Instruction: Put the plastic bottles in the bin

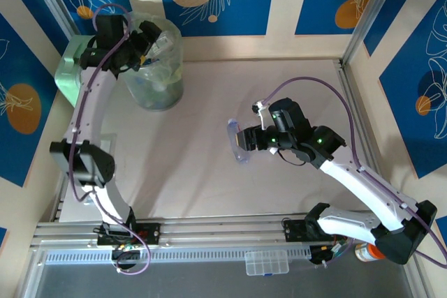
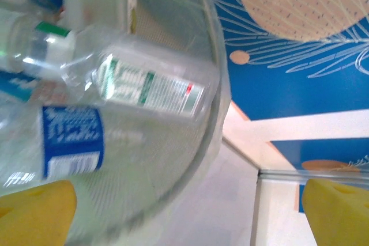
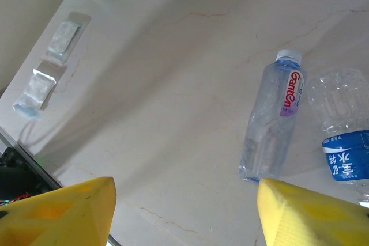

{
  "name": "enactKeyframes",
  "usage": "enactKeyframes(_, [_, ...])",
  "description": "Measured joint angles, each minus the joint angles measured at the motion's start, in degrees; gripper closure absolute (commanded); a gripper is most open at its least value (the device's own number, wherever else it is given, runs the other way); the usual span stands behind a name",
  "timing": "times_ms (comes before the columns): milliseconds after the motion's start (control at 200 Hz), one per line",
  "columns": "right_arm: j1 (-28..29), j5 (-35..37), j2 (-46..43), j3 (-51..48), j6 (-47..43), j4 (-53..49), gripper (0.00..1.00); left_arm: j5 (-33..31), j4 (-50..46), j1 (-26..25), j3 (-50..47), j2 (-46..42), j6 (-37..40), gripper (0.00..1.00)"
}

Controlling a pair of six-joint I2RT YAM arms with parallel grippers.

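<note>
The right gripper (image 3: 184,191) hangs over the table (image 3: 161,96). Its yellow fingers (image 3: 63,211) stand moderately apart with nothing between them.

Ahead of it, toward 1 o'clock in the right wrist view, lies the Ganten bottle (image 3: 271,128). It is flat on the table with its white cap at the far end. Its long axis runs close to 12–6, leaning a little toward 1, so it lies nearly square to the line on which the fingers close. It sits nearer the right-hand finger than the middle of the gap, so I judge the gripper needs a shift toward 3 o'clock before it goes down.

Just beside it at 3 o'clock lies the blue-label bottle (image 3: 343,125), and I cannot tell whether the two touch.

The right arm is much the nearer to both. From the right gripper in the top view, the bin (image 1: 155,88) stands at about 10 o'clock, well apart.

The left gripper (image 2: 184,217) is over the bin with its fingers at full spread and empty. Beneath it lie binned bottles (image 2: 72,142).

Readable writing:
- **Ganten bottle:** "Ganten" in red, running along the bottle.
- **Blue-label bottle:** white Chinese characters, too cropped to read.
- **Binned bottles:** the print is blurred.
</note>
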Motion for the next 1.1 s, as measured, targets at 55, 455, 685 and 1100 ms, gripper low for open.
enactKeyframes(55, [0.0, 0.0, 0.3, 0.0, 0.0, 0.0, 0.34, -1.3, 0.0, -1.1, -4.1, -3.8, 1.2, 0.00])
enactKeyframes(455, [0.0, 4.5, 16.4, 5.2, 2.1, -3.6, 0.34, -9.4, 5.2, -18.5, -39.1, -27.6, 6.3, 0.00])
enactKeyframes(685, [0.0, 8.7, 28.0, 8.6, 5.4, -6.2, 0.30, -8.1, 5.6, -18.4, -57.4, -29.8, 6.1, 0.00])
enactKeyframes(1100, [0.0, 11.2, 39.5, 8.5, 7.8, -5.9, 0.27, -10.7, 9.0, -18.4, -65.2, -37.5, 6.1, 0.00])
